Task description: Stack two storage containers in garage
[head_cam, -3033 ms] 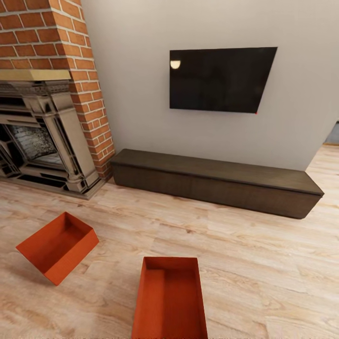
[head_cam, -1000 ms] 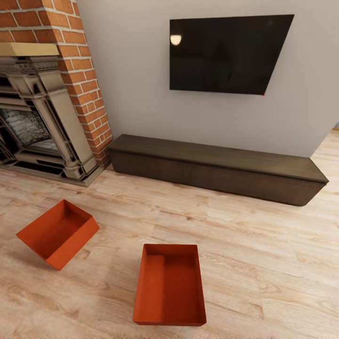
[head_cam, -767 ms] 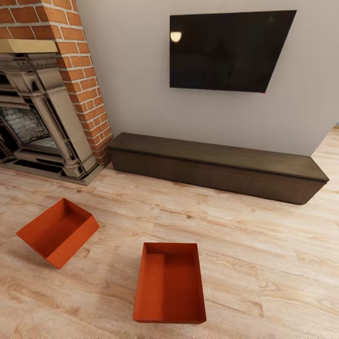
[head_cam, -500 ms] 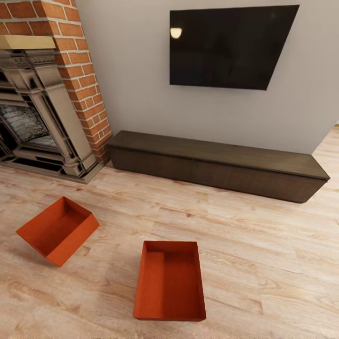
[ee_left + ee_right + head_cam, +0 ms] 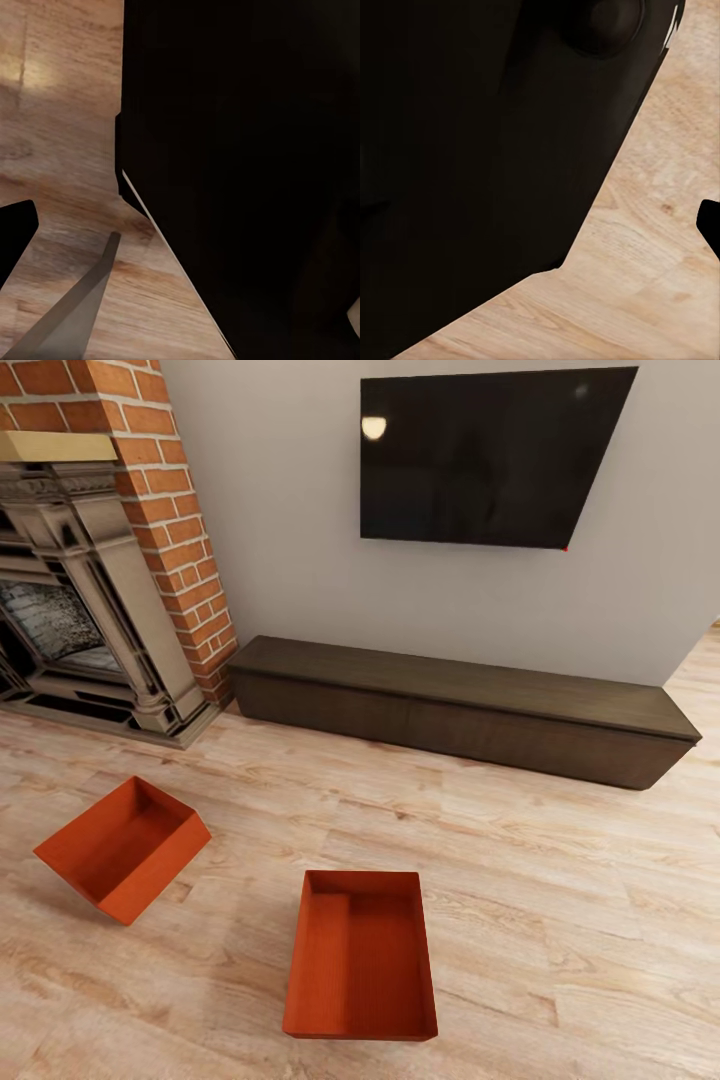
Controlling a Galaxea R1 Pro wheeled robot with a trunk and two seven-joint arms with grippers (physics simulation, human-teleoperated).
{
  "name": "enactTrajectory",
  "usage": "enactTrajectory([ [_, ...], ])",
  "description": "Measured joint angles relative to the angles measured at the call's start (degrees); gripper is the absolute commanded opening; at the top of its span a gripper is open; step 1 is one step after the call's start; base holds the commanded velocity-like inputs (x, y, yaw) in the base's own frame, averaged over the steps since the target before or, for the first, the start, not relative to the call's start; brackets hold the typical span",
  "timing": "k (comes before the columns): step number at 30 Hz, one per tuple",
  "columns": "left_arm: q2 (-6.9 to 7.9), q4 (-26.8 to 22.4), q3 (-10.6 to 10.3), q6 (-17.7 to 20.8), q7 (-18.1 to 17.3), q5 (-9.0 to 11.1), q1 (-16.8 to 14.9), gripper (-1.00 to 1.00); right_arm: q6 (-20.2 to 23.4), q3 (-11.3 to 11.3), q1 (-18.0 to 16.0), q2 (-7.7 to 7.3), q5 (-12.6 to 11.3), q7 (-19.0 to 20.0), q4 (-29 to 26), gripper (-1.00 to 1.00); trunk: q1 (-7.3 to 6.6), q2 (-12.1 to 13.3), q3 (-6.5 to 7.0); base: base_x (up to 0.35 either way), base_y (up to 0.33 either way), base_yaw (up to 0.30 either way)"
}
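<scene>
**On the living-room floor: two bins waiting, nothing lifted yet**

On the wood floor (image 5: 560, 920) of the living room sit both bins, well apart from each other. The near bin (image 5: 360, 955) lies flat, mouth up, its long side running away from the robot toward the cabinet (image 5: 460, 715) against the far wall. The far bin (image 5: 122, 848) sits off to the left, nearer the fireplace (image 5: 90, 610), turned at an angle and also lying flat, mouth up. A TV (image 5: 490, 455) hangs on the wall above the cabinet.

Neither hand is anywhere near a bin. The wrist views give dark robot body and bare planks; whether the fingers of either hand are apart or together I cannot tell.

The bins look light and empty, thin-walled, probably stiff enough to hold shape but likely to flex if squeezed mid-wall. The fine ribbing should give some bite. My guess is the safest hold is on the rim of a short end, one finger inside and one outside, or both hands on opposite walls. Being alike, one should rest in or on the other readily once in the garage. The angled one may slide when touched.
</scene>
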Motion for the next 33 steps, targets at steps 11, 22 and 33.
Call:
enactTrajectory([
  [11, 0.00, 0.0, 0.0, 0.0, 0.0, 0.0, 0.0, 1.00, 0.0, 0.1, 0.0, 0.07, 0.1, 0.0, 0.0, 1.00, 0.00, 0.0, 0.00, 0.000, 0.000, 0.000],
  [22, -0.10, -1.0, -0.3, 0.2, 0.2, -0.7, 0.0, 1.00, 0.4, 0.8, -0.1, 0.14, 0.8, -0.6, -0.5, 1.00, 0.00, 0.0, 0.00, 0.000, 0.000, 0.000],
  [33, 2.30, -26.8, -0.2, 9.5, 0.0, -0.8, 0.0, 1.00, 13.3, 0.2, -0.1, -4.32, 0.6, -3.9, -34.2, 1.00, 0.00, 0.0, 0.01, 0.000, 0.000, 0.000],
])
